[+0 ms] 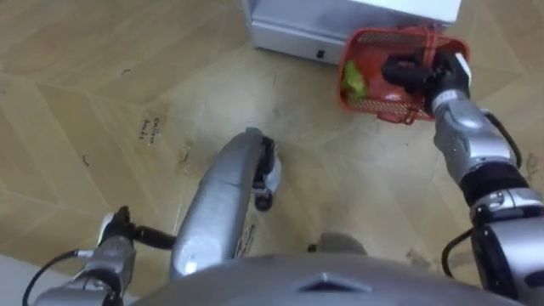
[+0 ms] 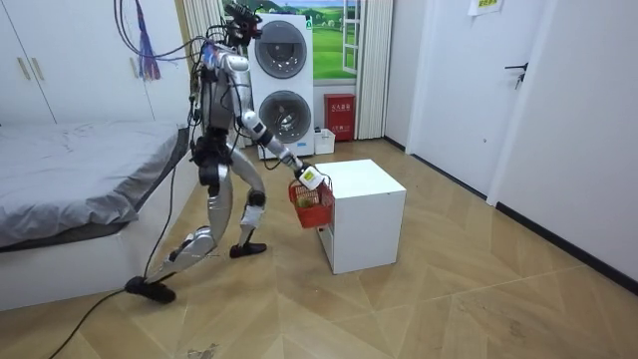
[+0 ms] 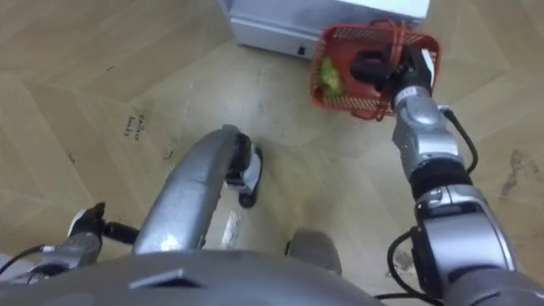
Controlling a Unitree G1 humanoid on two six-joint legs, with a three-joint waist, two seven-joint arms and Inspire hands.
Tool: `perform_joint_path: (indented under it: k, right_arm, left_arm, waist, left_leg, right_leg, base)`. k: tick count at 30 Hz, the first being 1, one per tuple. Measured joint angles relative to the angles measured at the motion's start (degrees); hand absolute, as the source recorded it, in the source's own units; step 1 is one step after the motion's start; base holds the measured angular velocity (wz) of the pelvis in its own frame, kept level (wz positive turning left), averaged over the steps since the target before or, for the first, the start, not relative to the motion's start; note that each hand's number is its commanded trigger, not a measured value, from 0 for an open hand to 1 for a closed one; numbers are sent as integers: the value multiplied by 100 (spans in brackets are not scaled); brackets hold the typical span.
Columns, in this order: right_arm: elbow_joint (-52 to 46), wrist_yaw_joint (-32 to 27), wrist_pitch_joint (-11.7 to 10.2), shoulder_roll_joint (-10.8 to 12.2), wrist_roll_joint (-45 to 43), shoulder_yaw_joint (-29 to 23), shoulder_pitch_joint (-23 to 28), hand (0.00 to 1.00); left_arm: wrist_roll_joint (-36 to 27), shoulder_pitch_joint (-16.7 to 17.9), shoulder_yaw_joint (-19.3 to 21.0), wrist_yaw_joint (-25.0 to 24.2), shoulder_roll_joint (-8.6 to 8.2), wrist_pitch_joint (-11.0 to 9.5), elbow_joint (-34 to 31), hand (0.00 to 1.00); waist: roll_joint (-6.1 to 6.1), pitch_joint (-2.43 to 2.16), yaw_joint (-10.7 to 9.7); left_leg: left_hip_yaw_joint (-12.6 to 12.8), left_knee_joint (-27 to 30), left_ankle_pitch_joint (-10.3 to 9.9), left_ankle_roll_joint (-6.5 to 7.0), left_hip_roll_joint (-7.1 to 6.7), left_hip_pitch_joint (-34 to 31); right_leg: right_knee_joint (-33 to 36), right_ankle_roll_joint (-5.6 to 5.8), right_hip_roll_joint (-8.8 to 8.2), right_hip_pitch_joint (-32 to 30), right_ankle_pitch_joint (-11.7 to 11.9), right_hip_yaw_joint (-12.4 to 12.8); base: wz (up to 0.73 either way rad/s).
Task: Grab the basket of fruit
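The right robot hand (image 1: 435,76) is clamped on the basket (image 1: 371,104), which hangs beside the cabinet (image 1: 289,36). The pickup seems done; next, hold it level.

No legible text or numbers

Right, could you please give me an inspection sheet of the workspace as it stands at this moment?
Surface: wooden floor, with faint marks near the robot's feet.
Job's things: red fruit basket held off the floor beside the white cabinet; green fruit inside.
Clutter: nothing seen.
Hands: right hand curled round the basket's handle; left hand low at the robot's side, idle.
Cables: nothing seen beyond the robot's own.
Surroundings: bed behind the robot; stacked washing machines; door.
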Motion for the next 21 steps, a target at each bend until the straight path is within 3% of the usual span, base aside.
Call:
perform_joint_path:
  k: [1,2,3,5,7,8,9,10,11,13,15,17,21]
  right_arm:
    - [-334,0,-12,40,-115,-1,168,100]
    - [-575,3,-11,66,-175,-3,341,100]
    - [-660,5,-5,80,-171,-2,423,100]
    - [-745,67,60,150,-206,41,487,100]
    - [-829,77,124,186,-336,50,504,100]
    - [-1021,75,129,199,-352,50,561,100]
    - [-1119,77,128,209,-350,52,591,100]
    - [-1266,96,121,231,-349,53,643,100]
    - [-1326,122,117,232,-326,52,679,100]
    - [-1481,167,117,265,-280,57,681,100]
    - [-1804,181,118,265,-284,75,691,100]
    - [-2326,189,118,244,-312,143,698,100]
    - [-3057,216,118,244,-280,328,775,100]
  left_arm:
    - [2,69,91,30,1,12,-128,0]
    - [0,131,151,113,12,21,-249,0]
    - [1,143,151,158,16,10,-270,0]
    - [-6,184,183,268,-9,22,-250,0]
    - [-23,213,181,357,-39,22,-259,0]
    - [-72,212,123,391,-49,11,-276,0]
    - [-72,212,111,393,-52,11,-280,0]
    - [-70,213,111,408,-60,22,-290,0]
    - [-68,238,136,427,-150,61,-357,0]
    - [-66,346,206,419,-243,90,-505,0]
    - [-66,317,265,417,-228,100,-519,0]
    - [-48,368,244,410,-226,175,-579,0]
    - [-51,459,251,392,-237,234,-598,0]
  waist:
    - [2,-9,-2]
    - [7,-14,-14]
    - [10,-17,3]
    - [167,-52,30]
    - [326,-85,5]
    - [417,-84,-22]
    - [435,-82,-35]
    - [426,-84,-53]
    - [500,-115,-51]
    - [565,-148,-20]
    - [463,-125,-40]
    - [380,-141,-48]
    - [325,-145,-39]
  left_leg:
    - [0,-346,79,12,3,267]
    - [-48,-668,151,-4,3,548]
    - [-82,-818,178,-24,20,702]
    - [-139,-1330,279,-121,226,1338]
    - [-151,-1697,383,-210,419,1776]
    - [-169,-1916,459,-283,520,2039]
    - [-174,-2004,488,-317,548,2149]
    - [-168,-2080,513,-364,568,2334]
    - [-231,-2081,525,-450,616,2482]
    - [-300,-2431,655,-611,679,2695]
    - [-325,-2907,889,-693,689,2907]
    - [-325,-3322,1089,-760,728,3131]
    - [-325,-3459,1109,-793,792,3441]
  right_leg:
    - [-35,16,-17,-9,554,-32]
    - [106,53,-3,-85,891,-104]
    - [286,37,32,-199,833,-109]
    - [812,-51,227,-872,165,-192]
    - [613,-99,278,-1339,-235,-436]
    - [100,-106,277,-1561,-320,-570]
    - [-291,-121,276,-1615,-313,-580]
    - [-1206,-180,281,-1607,-145,-598]
    - [-1473,-346,279,-1444,-12,-744]
    - [-1949,-478,436,-1141,214,-906]
    - [-2260,-552,485,-999,354,-971]
    - [-2631,-619,578,-798,514,-1006]
    - [-2984,-665,714,-393,614,-1020]
  base:
    - [-16]
    - [-15]
    - [-25]
    - [-43]
    - [-34]
    - [-22]
    - [-8]
    - [4]
    - [0]
    - [-4]
    - [10]
    - [2]
    - [-2]
